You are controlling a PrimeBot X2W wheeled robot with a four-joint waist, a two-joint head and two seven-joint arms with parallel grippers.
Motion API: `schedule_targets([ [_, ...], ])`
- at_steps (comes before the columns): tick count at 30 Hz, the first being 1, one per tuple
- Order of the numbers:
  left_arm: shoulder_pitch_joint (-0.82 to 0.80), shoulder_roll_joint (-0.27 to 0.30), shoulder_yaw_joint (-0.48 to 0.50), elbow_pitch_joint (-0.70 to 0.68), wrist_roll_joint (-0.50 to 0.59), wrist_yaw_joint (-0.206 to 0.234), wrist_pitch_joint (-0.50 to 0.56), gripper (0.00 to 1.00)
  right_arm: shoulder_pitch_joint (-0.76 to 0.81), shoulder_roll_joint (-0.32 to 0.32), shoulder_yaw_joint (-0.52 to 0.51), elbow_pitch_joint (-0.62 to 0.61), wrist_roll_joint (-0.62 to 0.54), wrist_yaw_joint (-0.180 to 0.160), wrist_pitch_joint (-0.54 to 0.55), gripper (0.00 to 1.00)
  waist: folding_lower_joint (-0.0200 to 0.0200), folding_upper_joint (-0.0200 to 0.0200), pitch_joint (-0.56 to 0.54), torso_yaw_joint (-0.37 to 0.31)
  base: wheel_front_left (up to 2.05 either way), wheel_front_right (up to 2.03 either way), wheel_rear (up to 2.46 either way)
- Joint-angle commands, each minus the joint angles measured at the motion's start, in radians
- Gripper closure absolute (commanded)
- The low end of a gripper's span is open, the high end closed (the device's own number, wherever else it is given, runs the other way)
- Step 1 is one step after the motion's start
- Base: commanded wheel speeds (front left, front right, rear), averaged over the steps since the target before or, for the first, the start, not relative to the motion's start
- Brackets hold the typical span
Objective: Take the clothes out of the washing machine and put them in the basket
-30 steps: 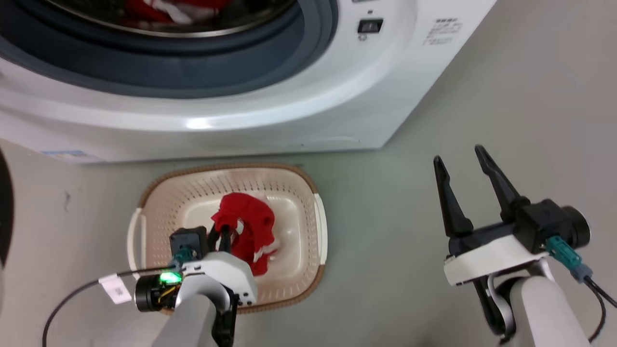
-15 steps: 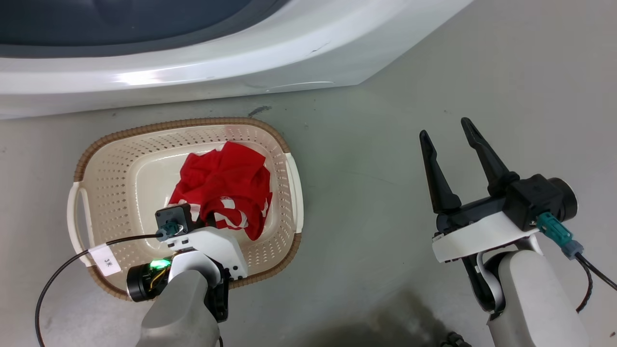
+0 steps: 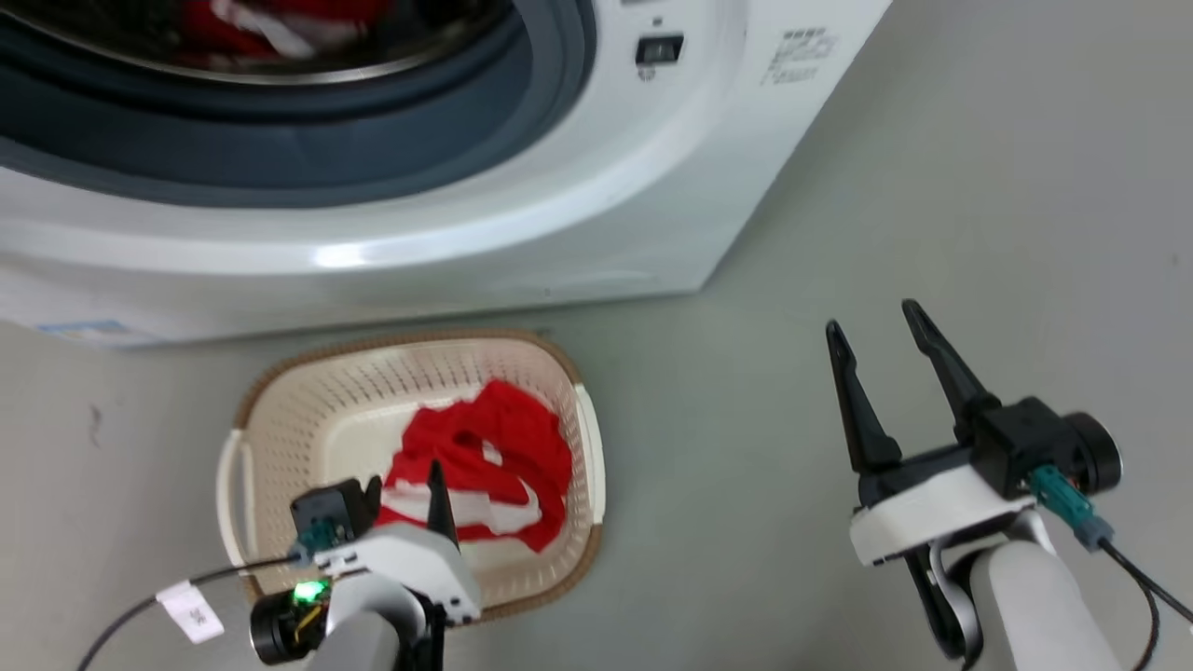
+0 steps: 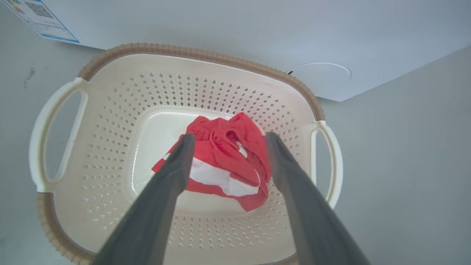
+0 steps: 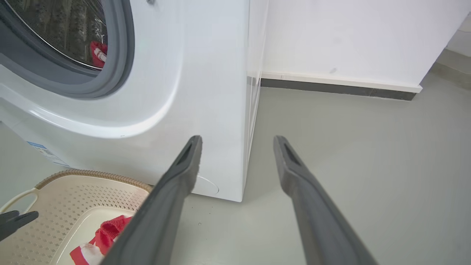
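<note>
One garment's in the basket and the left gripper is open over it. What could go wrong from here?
1. The left gripper hangs open right over the garment; on lifting, a finger might snag a fold and drag it out of the basket.
2. Red clothes lie in the drum; the basket sits close under the washer front, so an arm reaching in may bump it.

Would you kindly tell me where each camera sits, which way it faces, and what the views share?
Head view: on the head, facing forward and down at the washing machine, basket and floor; left gripper lower left, right gripper lower right, both open.
Left wrist view: on the left wrist, looking down along its own spread fingers into the basket at a red garment.
Right wrist view: on the right wrist, looking along its own fingers toward the machine's corner, floor and wall.
Shared: all three show the basket and red garment.
</note>
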Motion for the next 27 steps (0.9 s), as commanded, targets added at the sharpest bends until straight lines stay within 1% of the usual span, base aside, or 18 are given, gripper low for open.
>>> schedule_targets([
  [1,0.035,-0.002,-0.008,-0.028,0.008,-0.003,-0.003,0.00,0.025,0.000,-0.007,-0.008,-0.006,-0.001,-0.002,0.00,-0.0001,0.0000,-0.117,0.036,0.00,0.00,0.00],
  [4,0.097,-0.001,-0.018,-0.123,0.023,0.002,-0.003,0.00,0.059,0.000,-0.023,-0.030,-0.017,-0.001,0.008,0.00,-0.0001,0.0000,-0.173,0.052,0.00,0.00,0.00],
  [5,0.148,-0.002,-0.032,-0.214,0.048,0.009,-0.003,0.00,0.087,0.000,-0.043,-0.053,-0.026,-0.001,0.024,0.00,-0.0001,0.0000,-0.218,0.067,0.00,0.00,0.00],
  [6,0.162,-0.001,-0.034,-0.245,0.058,0.012,-0.003,0.00,0.096,0.000,-0.050,-0.063,-0.026,-0.001,0.029,0.00,-0.0001,0.0000,-0.231,0.071,0.00,0.00,0.00],
  [10,0.201,-0.001,-0.045,-0.349,0.099,0.023,-0.003,0.00,0.131,0.000,-0.075,-0.102,-0.032,-0.001,0.050,0.00,-0.0001,0.0000,-0.275,0.087,0.00,0.00,0.00],
  [17,0.230,-0.001,-0.035,-0.508,0.157,0.041,-0.003,0.00,0.176,0.000,-0.095,-0.158,-0.037,-0.001,0.082,0.00,-0.0001,0.0000,-0.338,0.100,0.00,0.00,0.00],
  [23,0.205,-0.001,-0.030,-0.567,0.200,0.043,-0.003,0.00,0.193,0.000,-0.101,-0.192,-0.036,-0.001,0.100,0.00,-0.0001,0.0000,-0.345,0.104,0.00,0.00,0.00],
  [27,0.139,-0.001,-0.019,-0.552,0.241,0.044,-0.003,0.00,0.188,0.000,-0.092,-0.222,-0.038,-0.001,0.111,0.00,-0.0001,0.0000,-0.315,0.099,0.00,0.00,0.00],
])
